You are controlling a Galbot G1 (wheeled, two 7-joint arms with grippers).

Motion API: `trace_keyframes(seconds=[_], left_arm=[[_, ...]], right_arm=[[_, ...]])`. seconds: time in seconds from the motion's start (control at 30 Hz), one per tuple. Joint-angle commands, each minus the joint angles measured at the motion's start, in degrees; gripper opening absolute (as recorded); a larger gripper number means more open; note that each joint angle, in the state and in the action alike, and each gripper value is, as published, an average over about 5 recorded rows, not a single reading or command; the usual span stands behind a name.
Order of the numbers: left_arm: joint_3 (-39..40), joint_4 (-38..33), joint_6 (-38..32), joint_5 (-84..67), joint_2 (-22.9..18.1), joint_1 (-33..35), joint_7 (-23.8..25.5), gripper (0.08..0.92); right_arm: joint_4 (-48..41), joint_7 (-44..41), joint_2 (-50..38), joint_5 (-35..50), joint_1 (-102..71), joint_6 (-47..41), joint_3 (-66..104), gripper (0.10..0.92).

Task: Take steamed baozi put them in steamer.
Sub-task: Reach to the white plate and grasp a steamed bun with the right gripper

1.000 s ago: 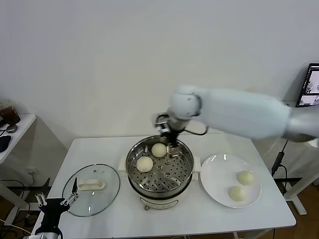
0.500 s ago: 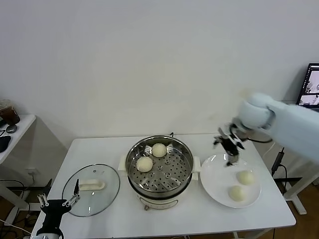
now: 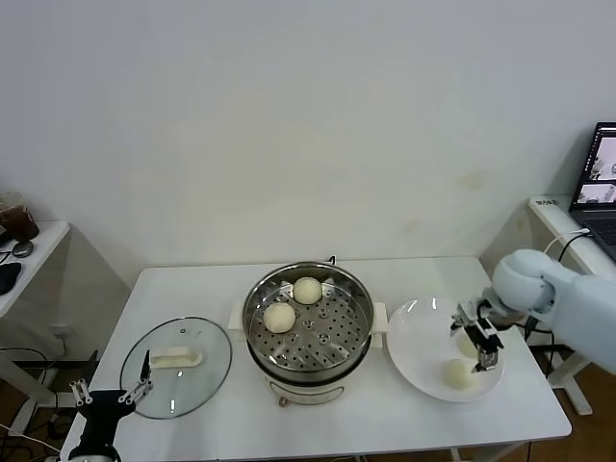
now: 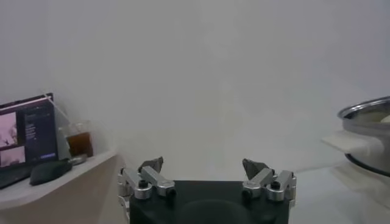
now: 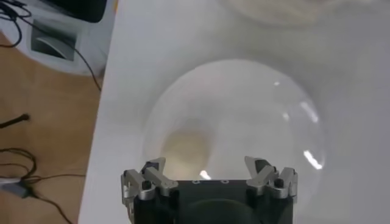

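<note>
The steel steamer [image 3: 308, 332] stands mid-table with two pale baozi [image 3: 307, 290] [image 3: 279, 317] on its perforated tray. Two more lie on the white plate [image 3: 419, 337] to its right: one near the front [image 3: 458, 373], one [image 3: 465, 346] partly covered by my right gripper [image 3: 475, 342]. That gripper hangs open just over the plate, holding nothing. In the right wrist view its open fingers [image 5: 210, 167] sit above a baozi [image 5: 186, 149] on the plate [image 5: 256, 115]. My left gripper [image 3: 106, 397] is parked open at the front left; its own view shows it empty [image 4: 204, 165], with the steamer's rim [image 4: 368, 112] far off.
A round glass lid [image 3: 176, 366] with a white handle lies left of the steamer, close to my left gripper. A side table [image 3: 24, 252] with a cup stands at far left. A laptop [image 3: 602, 178] sits on a desk at far right, beyond the table edge.
My right arm has swung from over the steamer rightward and come down over the plate, open throughout. Both baozi in the steamer and the left arm have stayed put.
</note>
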Motion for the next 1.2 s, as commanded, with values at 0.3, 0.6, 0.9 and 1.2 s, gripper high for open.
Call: trace_keyframes(seconds=[0.3,0.6,0.9,1.2], left_arm=[[-0.68,0.17,-0.07,-0.09,0.02,0.3,0.01,0.823],[-0.69,0.35,-0.12,-0.01,-0.05,0.19,0.0,0.823],[-1.03,0.17,-0.17,-0.06,-0.25,0.41,-0.01,0.823],[-1.14,-0.2,-0.09,-0.1,-0.36,0.3,0.01,0.823]], right_arm=[[-5.12,2.94,1.9,-4.65,-12.1,0.0,6.88,0.823],[-7.4,4.84,5.24,-5.13,-14.24,-0.87,8.52,0.805],[-8.26,4.22,6.31,-5.9,-14.17,-1.39,8.78,0.593],[-7.43,3.29,4.97,-4.37,-11.51,-0.58,9.66,0.453]])
